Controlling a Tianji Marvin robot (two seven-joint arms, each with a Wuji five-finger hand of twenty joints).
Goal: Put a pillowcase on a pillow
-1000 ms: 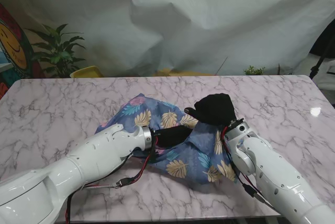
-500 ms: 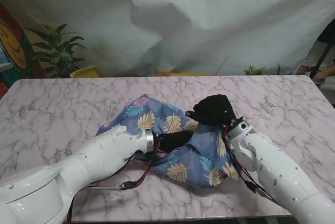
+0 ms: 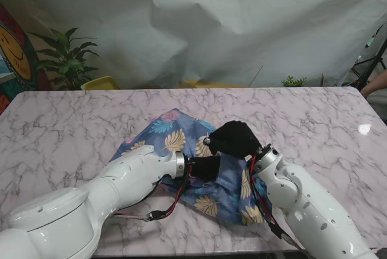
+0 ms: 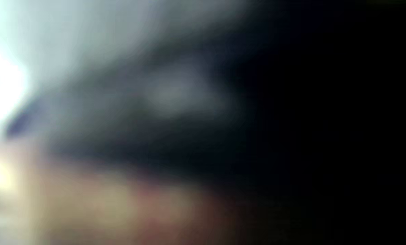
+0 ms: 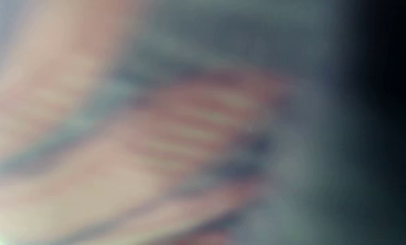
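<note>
From the stand's view, a blue pillowcase (image 3: 199,168) printed with cream and pink leaves lies bunched near the middle of the marble table (image 3: 72,126), between the two white arms. The left hand (image 3: 205,167), in a black glove, is pushed into the folds with cloth draped over it; whether its fingers are closed cannot be told. The right hand (image 3: 234,139), also black-gloved, is raised above the table with fingers curled onto the cloth, gripping it. The left wrist view is a dark blur with nothing readable. The right wrist view shows only blurred pink and grey-blue cloth close to the lens.
</note>
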